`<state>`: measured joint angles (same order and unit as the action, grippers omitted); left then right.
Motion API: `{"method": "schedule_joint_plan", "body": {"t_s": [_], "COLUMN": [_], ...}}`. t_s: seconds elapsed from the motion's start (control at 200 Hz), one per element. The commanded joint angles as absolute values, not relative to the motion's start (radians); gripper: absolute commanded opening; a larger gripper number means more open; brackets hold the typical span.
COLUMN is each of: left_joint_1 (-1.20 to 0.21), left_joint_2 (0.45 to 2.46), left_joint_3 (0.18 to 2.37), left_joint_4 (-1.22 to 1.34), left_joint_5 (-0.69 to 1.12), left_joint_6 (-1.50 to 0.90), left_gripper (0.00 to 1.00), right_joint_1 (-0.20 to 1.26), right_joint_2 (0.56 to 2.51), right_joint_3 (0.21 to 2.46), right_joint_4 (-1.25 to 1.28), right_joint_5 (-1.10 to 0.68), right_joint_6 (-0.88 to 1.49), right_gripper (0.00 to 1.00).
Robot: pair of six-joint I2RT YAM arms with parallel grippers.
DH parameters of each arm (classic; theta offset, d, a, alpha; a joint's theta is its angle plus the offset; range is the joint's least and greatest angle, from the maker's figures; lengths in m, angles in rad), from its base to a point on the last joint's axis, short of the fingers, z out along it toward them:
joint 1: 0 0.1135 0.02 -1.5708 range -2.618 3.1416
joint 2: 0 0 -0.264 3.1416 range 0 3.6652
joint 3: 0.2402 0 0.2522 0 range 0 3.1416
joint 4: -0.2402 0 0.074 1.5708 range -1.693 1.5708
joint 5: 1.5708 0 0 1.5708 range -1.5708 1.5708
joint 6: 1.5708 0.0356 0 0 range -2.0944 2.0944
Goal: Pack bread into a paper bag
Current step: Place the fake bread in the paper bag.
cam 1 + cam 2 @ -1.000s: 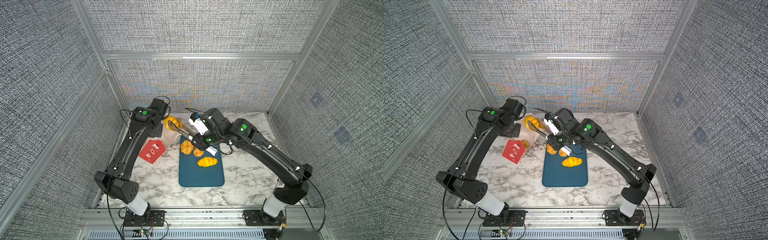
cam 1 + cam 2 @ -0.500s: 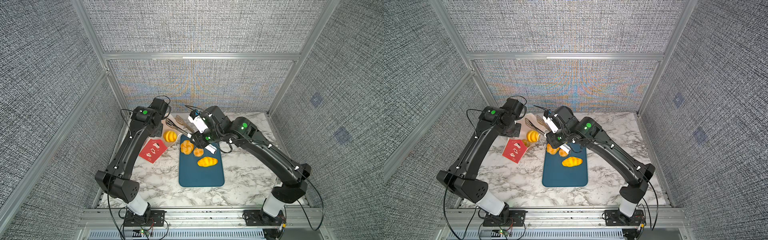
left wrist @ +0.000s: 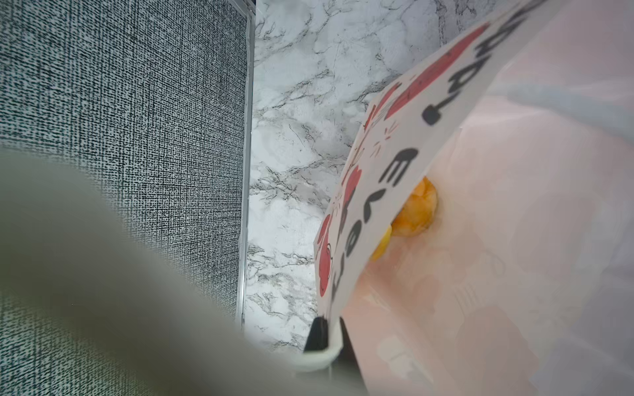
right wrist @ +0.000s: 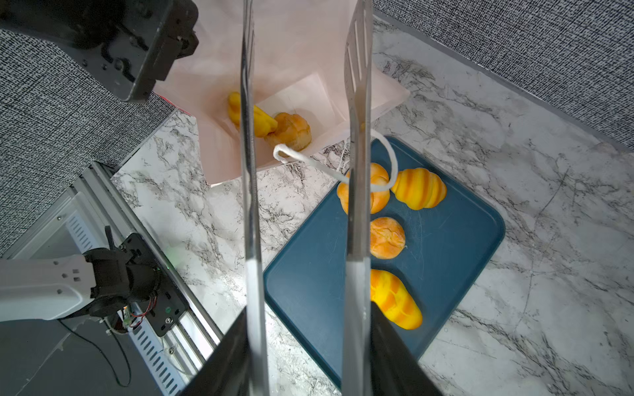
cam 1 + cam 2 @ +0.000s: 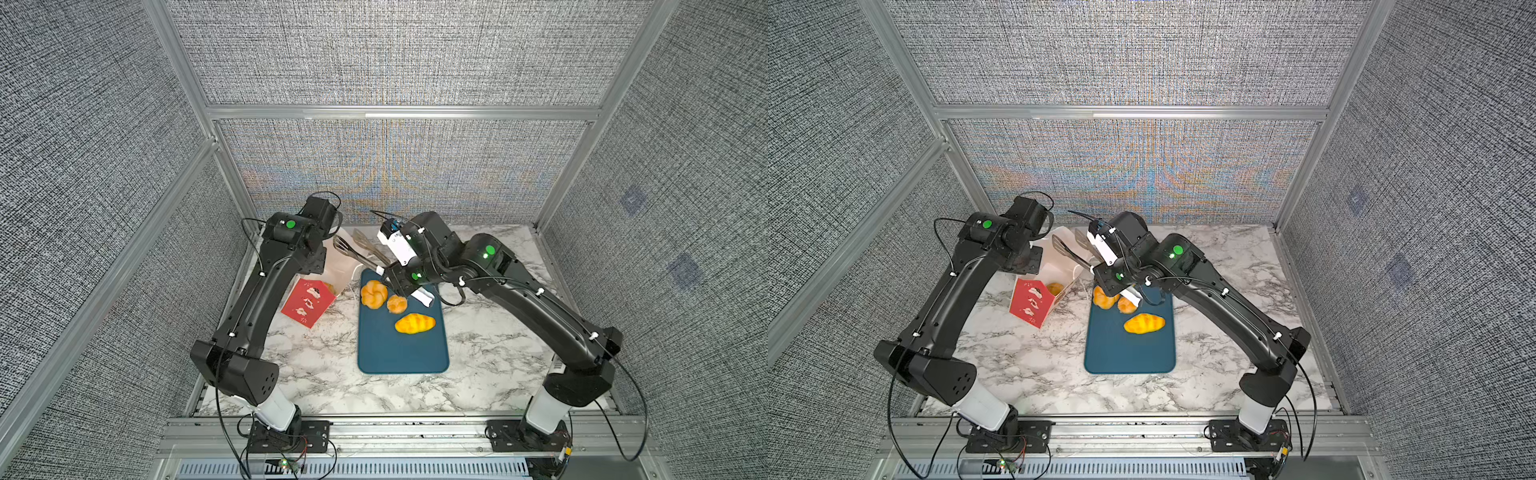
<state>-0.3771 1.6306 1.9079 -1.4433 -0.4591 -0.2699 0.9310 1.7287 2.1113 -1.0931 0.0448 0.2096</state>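
Pinching the rim of the paper bag [image 5: 309,301], the left gripper [image 3: 329,337] is closed on the white printed panel, with the paper sandwiched between its black fingers. The bag stands at the left of the marble-patterned table [image 5: 478,374], mouth held open. It looks tipped toward the tray, though the arm hides its base. Bag exterior: red side with cartoon prints, white front with black lettering. Interior: matte pale pink. The right gripper [image 4: 308,356] clamps the handle end of flat metal tongs [image 4: 356,137]. Their two polished, slotted blades stand apart with nothing between them, tips over the bag mouth. Of the bread, two pieces lie at the bottom of the bag: a ridged croissant [image 4: 266,121] against a round, cracked-top bun [image 4: 291,132]. Four more sit on the dark teal tray [image 5: 403,353], a smooth rounded-corner rectangle just right of the bag. At its far end a knot roll [image 5: 374,294] lies just beside a striped croissant [image 4: 419,188]. A cracked-top round bun [image 5: 397,304] is near them, and a long croissant [image 5: 414,323] lies nearer the front, apart. All are golden-orange with a glossy crust. A white cord handle [image 4: 391,161] hangs from the bag rim out over the tray's far end.
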Motion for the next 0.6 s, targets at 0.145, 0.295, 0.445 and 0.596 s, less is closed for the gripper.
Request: {"method": "schedule_joint_plan", "body": {"t_s": [0.145,0.295,0.445,0.596], "left_joint_1": [-0.377,-0.377,-0.377,-0.377], "left_joint_2": [1.631,1.625,1.61,1.59], "left_joint_3": [1.915,1.909,1.889,1.859], "left_joint_4": [-1.44,-1.438,-1.432,-1.426], "left_joint_5": [-0.457,-0.457,-0.471,-0.501], "left_joint_6": [-0.276,-0.274,-0.268,-0.262], "left_gripper": [0.02,0.02,0.02,0.02], "right_joint_1": [0.917,0.896,0.865,0.844], "right_joint_2": [1.678,1.637,1.592,1.559], "right_joint_3": [2.058,2.016,1.965,1.936], "right_joint_4": [-1.076,-1.072,-1.064,-1.061], "right_joint_5": [0.067,0.078,0.081,0.083], "right_joint_6": [0.216,0.225,0.235,0.241], "right_gripper": [0.5,0.5,0.5,0.5]}}
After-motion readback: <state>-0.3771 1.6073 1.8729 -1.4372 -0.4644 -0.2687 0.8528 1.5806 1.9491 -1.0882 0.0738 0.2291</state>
